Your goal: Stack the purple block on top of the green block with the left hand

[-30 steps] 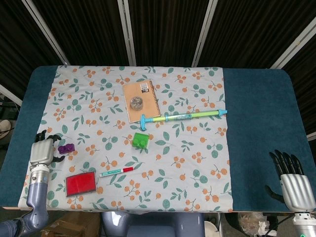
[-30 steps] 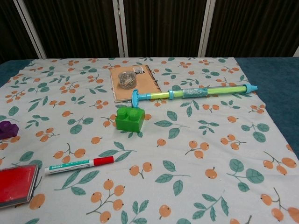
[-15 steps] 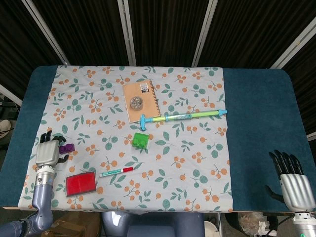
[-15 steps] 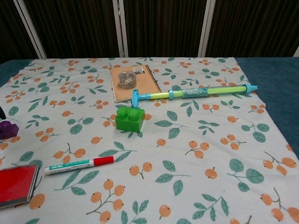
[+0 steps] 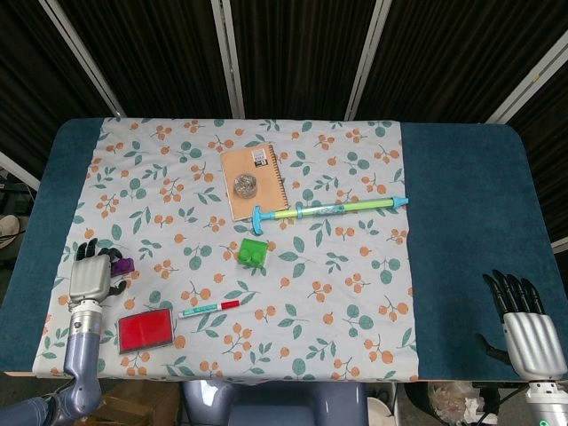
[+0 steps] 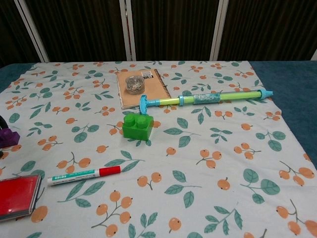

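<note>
**Desk:** Since a second ago, what has shifted?

**Photographer:** Only the left hand (image 5: pixel 90 279). It has slid down and to the right along the near left edge of the cloth, and its dark fingers (image 5: pixel 99 256) now reach over the small purple plastic block (image 5: pixel 122 264), where earlier they lay just beside it. Whether they pinch the block or merely rest against it, I cannot tell; the chest view shows only a sliver of the block (image 6: pixel 8 137) at its left border.

**Desk:** And the block's position?

**Photographer:** On the floral tablecloth (image 5: pixel 266 337), near the left edge, well apart from the green studded plastic block (image 5: pixel 253 251) at the centre. Nothing is stacked on the green one.

**Desk:** The other hand?

**Photographer:** The right hand (image 5: pixel 524 322) sits at the near right corner over the blue felt surface (image 5: pixel 470 204), fingers straight, slightly apart, holding nothing.

**Desk:** What else lies out?

**Photographer:** A flat red rectangular stamp pad (image 5: pixel 145 331) just in front of the left hand; a white marker with a red cap (image 5: pixel 210 308) between pad and green block; a tan spiral notebook (image 5: pixel 253 181) carrying a small clear round box of paper clips (image 5: pixel 246 185); and a long turquoise-and-yellow plastic water syringe toy (image 5: pixel 328 209) lying just behind the green block.
</note>
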Robot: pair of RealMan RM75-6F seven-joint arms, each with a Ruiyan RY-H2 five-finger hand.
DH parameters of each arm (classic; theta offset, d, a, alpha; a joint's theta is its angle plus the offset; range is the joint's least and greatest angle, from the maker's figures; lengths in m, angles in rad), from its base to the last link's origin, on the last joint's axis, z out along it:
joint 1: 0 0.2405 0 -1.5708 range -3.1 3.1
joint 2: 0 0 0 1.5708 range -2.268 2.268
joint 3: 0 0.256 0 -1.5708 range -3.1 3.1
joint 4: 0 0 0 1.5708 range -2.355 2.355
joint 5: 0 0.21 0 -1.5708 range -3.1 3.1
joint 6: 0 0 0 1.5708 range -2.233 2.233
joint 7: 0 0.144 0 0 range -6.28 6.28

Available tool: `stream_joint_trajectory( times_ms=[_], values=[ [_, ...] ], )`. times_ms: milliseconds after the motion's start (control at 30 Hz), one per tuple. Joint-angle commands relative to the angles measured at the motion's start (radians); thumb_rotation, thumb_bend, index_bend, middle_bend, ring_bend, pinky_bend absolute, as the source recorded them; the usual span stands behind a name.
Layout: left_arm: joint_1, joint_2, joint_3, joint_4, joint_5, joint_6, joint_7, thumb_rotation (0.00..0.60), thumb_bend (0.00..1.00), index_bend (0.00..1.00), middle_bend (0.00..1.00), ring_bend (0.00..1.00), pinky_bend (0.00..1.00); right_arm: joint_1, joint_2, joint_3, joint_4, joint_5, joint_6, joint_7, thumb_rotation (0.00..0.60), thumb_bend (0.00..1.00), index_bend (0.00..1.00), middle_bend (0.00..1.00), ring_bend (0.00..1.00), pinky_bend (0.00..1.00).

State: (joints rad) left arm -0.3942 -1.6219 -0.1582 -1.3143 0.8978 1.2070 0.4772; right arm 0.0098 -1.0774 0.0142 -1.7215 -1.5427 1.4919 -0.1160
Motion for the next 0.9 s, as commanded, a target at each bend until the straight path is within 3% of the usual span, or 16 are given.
stream_joint_trajectory(
  times_ms=[33, 900],
  values=[
    [0.001, -0.009, -0.001, 0.007, 0.008, 0.004, -0.005, 0.6, 0.29, 0.36, 0.35, 0.07, 0.06, 0.001, 0.0, 0.0, 0.0, 0.0, 0.0, 0.0, 0.6, 0.22, 0.0, 0.06, 0.0, 0.0],
    [0.003, -0.042, -0.011, 0.029, 0.018, 0.019, 0.045, 0.6, 0.35, 0.37, 0.37, 0.07, 0.06, 0.003, 0.0, -0.003, 0.001, 0.001, -0.004, 0.002, 0.6, 0.22, 0.0, 0.06, 0.0, 0.0]
  ],
)
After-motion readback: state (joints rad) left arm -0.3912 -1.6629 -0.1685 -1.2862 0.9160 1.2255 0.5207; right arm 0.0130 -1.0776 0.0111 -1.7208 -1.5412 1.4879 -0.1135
